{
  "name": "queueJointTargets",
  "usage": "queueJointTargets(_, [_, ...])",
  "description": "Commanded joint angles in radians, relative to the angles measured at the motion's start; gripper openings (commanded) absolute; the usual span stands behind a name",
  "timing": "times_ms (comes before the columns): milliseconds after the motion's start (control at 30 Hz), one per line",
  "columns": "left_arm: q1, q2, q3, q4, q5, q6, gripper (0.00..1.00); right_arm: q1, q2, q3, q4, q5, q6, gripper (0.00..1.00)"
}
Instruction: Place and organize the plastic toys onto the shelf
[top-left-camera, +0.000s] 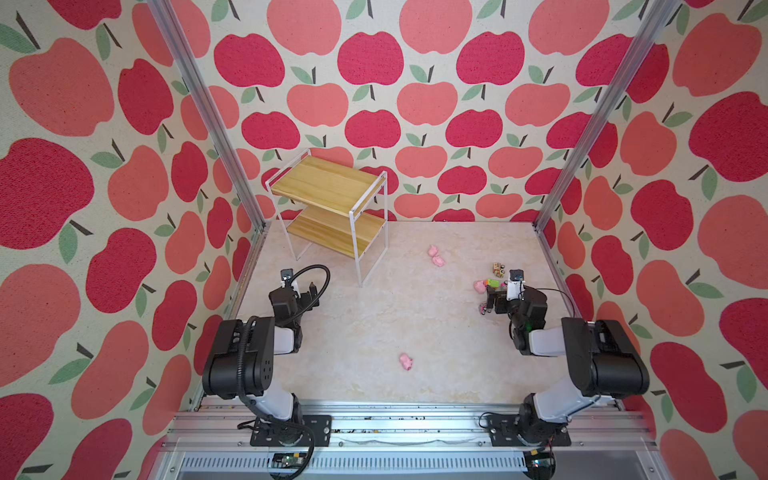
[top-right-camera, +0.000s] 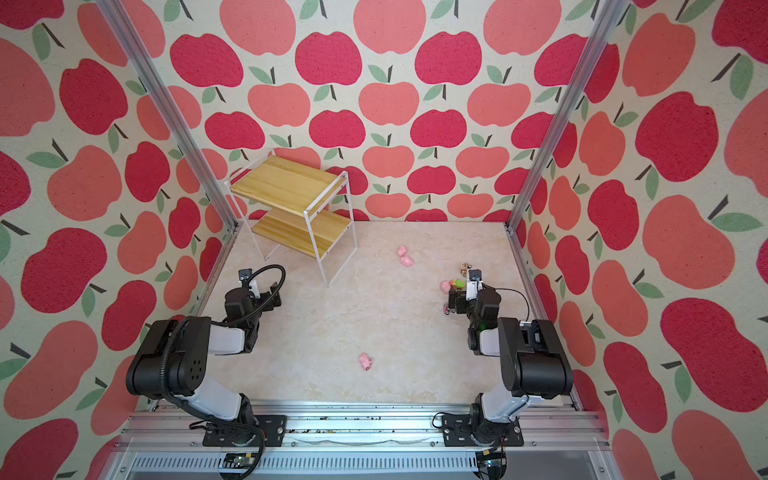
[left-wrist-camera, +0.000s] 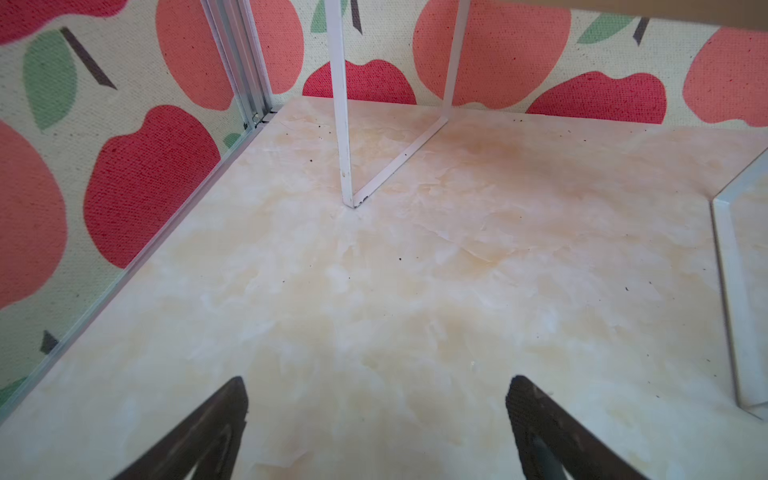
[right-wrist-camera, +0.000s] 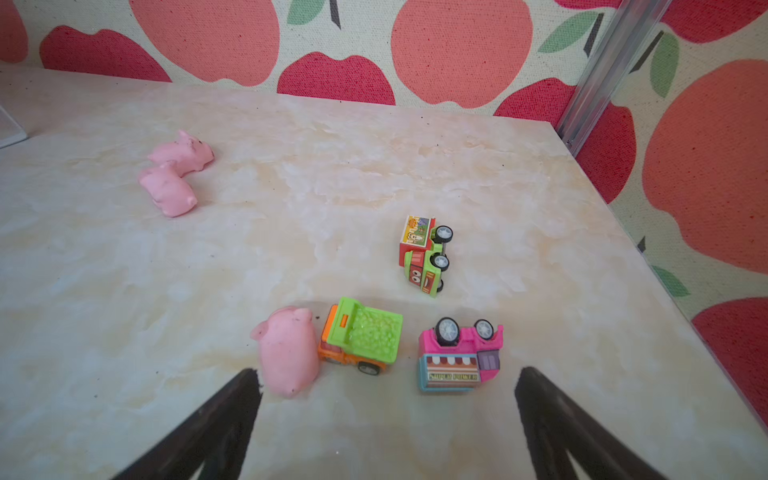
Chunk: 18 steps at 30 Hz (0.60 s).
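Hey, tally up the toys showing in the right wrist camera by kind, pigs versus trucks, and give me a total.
Pigs: 3
Trucks: 3
Total: 6

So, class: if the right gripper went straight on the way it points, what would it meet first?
Probably the orange dump truck with the green bed, nearly dead ahead of the open right gripper; the pink pig beside it sits off-centre. Depth is unclear.
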Motion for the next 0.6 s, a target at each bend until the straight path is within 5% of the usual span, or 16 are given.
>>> queueJointTargets(0, [0.001,0.009,-0.012,0.035,-0.008,0.018,0.99,0.006,-0.009,0.007,0.005,-0.001,0.006,0.99])
queueJointTargets(567, [0.020,0.005,-0.002,0.005,0.030,0.005,0.99,0.004,-0.007,0.009,0.004,0.026,0.015,0.99])
